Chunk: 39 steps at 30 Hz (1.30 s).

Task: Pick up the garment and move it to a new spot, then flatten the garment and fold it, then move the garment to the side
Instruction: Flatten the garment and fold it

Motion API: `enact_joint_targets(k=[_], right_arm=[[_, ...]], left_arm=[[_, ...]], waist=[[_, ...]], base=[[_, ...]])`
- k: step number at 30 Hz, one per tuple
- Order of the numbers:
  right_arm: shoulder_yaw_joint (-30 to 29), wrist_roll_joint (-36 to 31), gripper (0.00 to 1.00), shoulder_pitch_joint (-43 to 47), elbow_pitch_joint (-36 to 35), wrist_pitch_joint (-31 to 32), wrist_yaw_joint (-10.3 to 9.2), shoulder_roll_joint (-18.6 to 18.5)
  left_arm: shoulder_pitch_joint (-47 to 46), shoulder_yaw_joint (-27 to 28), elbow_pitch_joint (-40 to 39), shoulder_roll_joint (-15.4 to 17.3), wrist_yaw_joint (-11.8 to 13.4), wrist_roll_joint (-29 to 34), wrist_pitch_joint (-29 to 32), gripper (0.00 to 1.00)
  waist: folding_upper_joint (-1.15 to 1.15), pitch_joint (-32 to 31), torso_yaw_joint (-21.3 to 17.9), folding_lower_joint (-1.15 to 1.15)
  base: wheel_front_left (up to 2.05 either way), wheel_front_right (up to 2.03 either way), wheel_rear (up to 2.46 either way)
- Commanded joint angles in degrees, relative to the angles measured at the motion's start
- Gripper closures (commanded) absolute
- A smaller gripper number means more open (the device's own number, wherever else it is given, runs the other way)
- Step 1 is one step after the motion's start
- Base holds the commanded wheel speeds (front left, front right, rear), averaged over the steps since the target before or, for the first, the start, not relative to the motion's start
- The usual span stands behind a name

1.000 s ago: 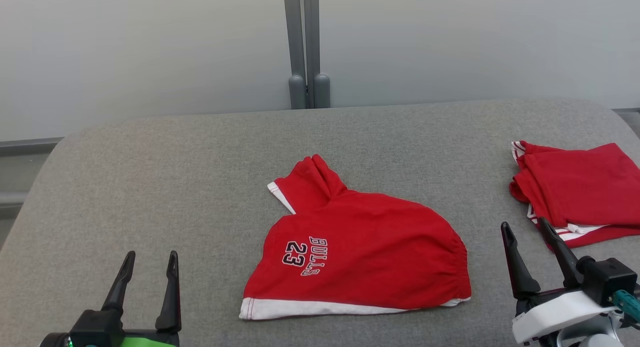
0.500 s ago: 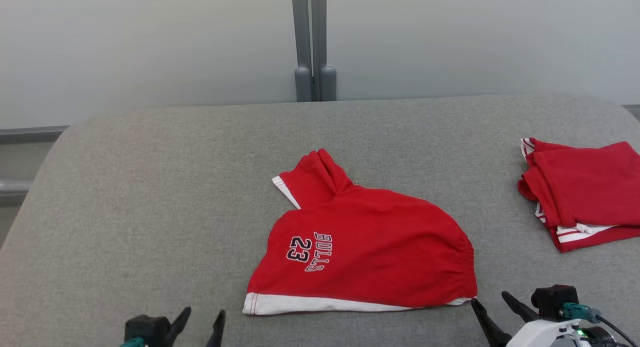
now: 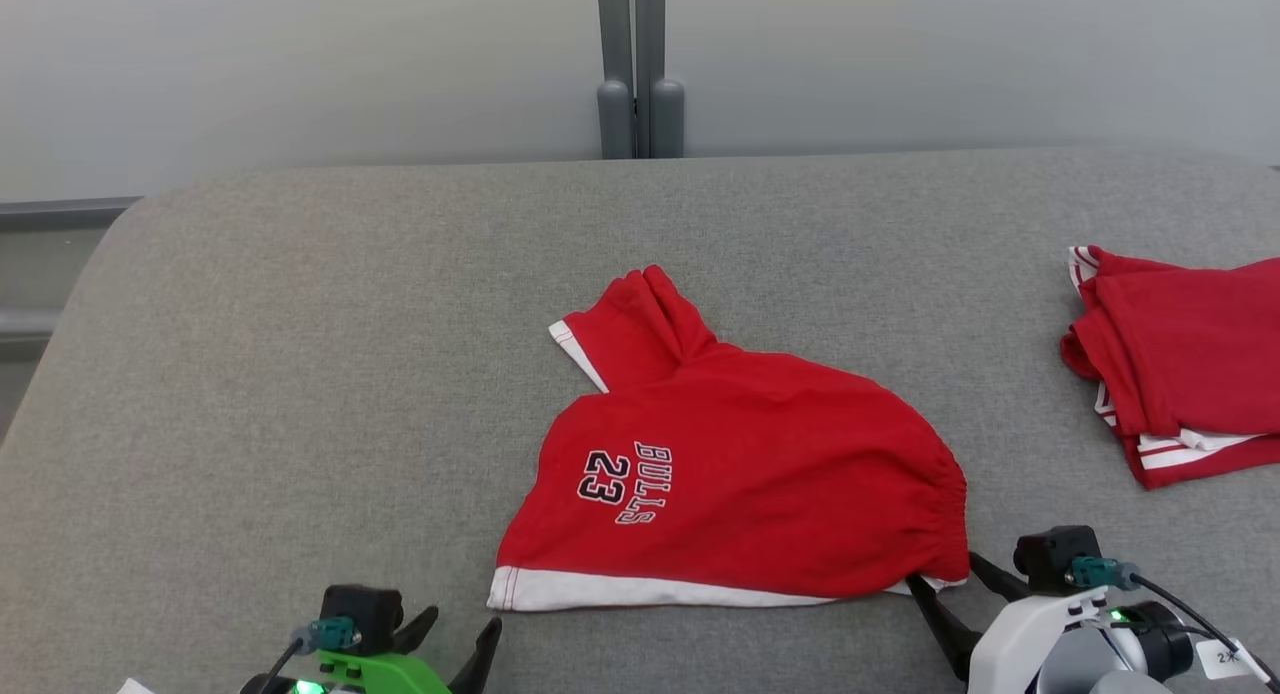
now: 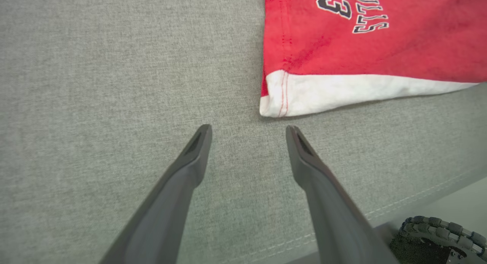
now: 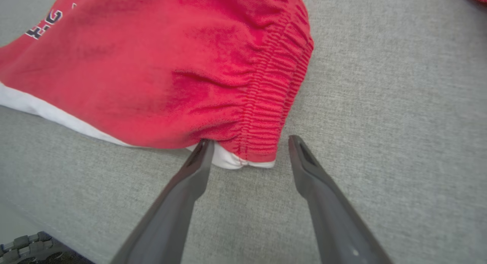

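Garment lies flat between two spread, empty grippers. The left gripper stops just short of its white-hemmed corner. The right gripper straddles the elastic waist corner, one finger at the cloth's edge. Its long axis runs jaw to jaw, waistband rightward. The pad's front edge sits close behind both, with bare grey beyond. One folded red pile lies past the right gripper.

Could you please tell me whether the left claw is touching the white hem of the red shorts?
Apart. In the left wrist view, a strip of grey cushion separates the fingertips of the left claw from the white hem.
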Motion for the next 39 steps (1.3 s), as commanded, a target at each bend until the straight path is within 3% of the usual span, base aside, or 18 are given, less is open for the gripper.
enact_joint_targets(k=[1, 24, 25, 26, 27, 28, 29, 30, 39], right_arm=[[0.4, -0.1, 0.0, -1.1, 0.6, -0.4, 0.0, 0.0], [3.5, -0.9, 0.0, -3.0, 1.7, -3.6, 0.0, 0.1], [3.6, -0.9, 0.12, -3.0, 1.5, -3.5, 0.0, 0.1], [3.7, -0.8, 0.31, -3.0, 1.4, -3.6, 0.0, 0.1], [3.8, -0.7, 0.61, -3.0, 1.3, -3.5, 0.0, 0.1], [3.9, -0.6, 0.78, -3.0, 1.1, -3.8, 0.0, 0.1], [3.9, -0.5, 0.93, -3.0, 1.0, -4.0, 0.0, 0.1], [4.0, -0.4, 1.0, -3.1, 0.9, -4.2, 0.0, 0.0], [3.1, 0.1, 1.0, -2.7, -0.5, -6.0, 0.0, -0.6]], left_arm=[[-1.9, -0.5, 1.0, -0.2, -0.2, -0.5, -0.8, 0.0], [-10.8, -10.8, 10.6, 0.4, -0.2, -6.9, -7.9, 0.0], [-10.9, -11.0, 10.9, 0.5, -0.2, -7.2, -8.0, 0.04], [-11.0, -11.3, 11.1, 0.4, -0.2, -7.7, -7.9, 0.32], [-11.1, -11.6, 11.3, 0.4, -0.2, -8.0, -7.9, 0.58], [-11.2, -12.2, 11.5, 0.5, -0.2, -8.4, -7.7, 1.0], [-11.3, -12.5, 11.6, 0.6, -0.2, -8.9, -7.5, 1.0], [-11.5, -12.9, 11.6, 0.7, -0.2, -9.2, -7.7, 1.0], [-12.0, -13.4, 8.8, 2.2, -0.2, -11.3, -11.3, 1.0]], waist=[[0.0, 1.3, -0.1, 0.0], [0.0, 2.6, -1.5, 0.0], [0.0, 2.7, -1.5, 0.0], [0.0, 2.6, -1.6, 0.0], [0.0, 2.6, -1.6, 0.0], [0.0, 2.5, -1.7, 0.0], [0.0, 2.5, -1.7, 0.0], [0.0, 2.6, -1.7, 0.0], [0.0, 1.6, -1.6, 0.0]], base=[[0.0, 0.0, 0.0], [0.0, 0.0, 0.0], [0.0, 0.0, 0.0], [0.0, 0.0, 0.0], [0.0, 0.0, 0.0], [0.0, 0.0, 0.0], [0.0, 0.0, 0.0], [0.0, 0.0, 0.0], [0.0, 0.0, 0.0]])
